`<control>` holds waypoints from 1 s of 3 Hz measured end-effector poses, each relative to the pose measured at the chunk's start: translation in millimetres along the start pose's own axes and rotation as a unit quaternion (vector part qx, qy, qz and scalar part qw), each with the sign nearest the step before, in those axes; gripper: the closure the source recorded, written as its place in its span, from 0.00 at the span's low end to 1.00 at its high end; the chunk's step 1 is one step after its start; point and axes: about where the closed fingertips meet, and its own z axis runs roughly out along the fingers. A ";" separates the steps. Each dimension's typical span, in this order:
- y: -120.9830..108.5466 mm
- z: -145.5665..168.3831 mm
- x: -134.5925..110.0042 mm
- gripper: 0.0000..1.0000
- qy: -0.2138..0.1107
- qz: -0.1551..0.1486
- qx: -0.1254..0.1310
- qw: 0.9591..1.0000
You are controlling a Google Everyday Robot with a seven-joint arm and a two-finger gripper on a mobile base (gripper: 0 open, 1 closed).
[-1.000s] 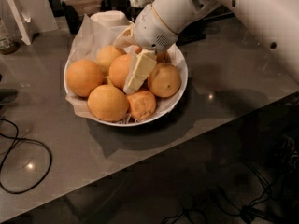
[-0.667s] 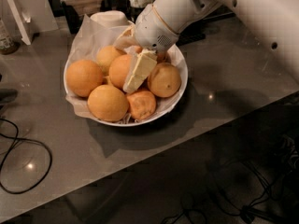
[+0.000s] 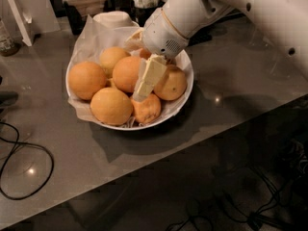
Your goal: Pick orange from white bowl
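Observation:
The white bowl [image 3: 185, 93] stands on the grey table, lined with crumpled white paper and holding several oranges. My gripper [image 3: 147, 79] reaches down into the middle of the bowl from the upper right. It lies against the right side of a round, smooth, deep-orange orange [image 3: 125, 73] at the bowl's centre. A lumpy dented orange [image 3: 147, 109] sits just below the gripper and a paler yellowish one [image 3: 172, 84] to its right. Two more large oranges lie at the left [image 3: 86, 80] and front [image 3: 111, 106]. The white arm [image 3: 250, 8] hides the bowl's back right.
A small white upturned cup [image 3: 114, 18] stands just behind the bowl. A black cable [image 3: 29, 170] loops on the table at the left. A white upright object [image 3: 19, 16] is at the far left. The table's front edge [image 3: 192, 143] runs diagonally, with cables on the floor below.

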 end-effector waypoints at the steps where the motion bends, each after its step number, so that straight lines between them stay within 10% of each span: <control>1: 5.5 -2.5 3.5 0.08 0.001 0.011 0.003 1.000; 3: 20.2 -21.8 -3.5 0.17 0.013 0.017 0.044 0.999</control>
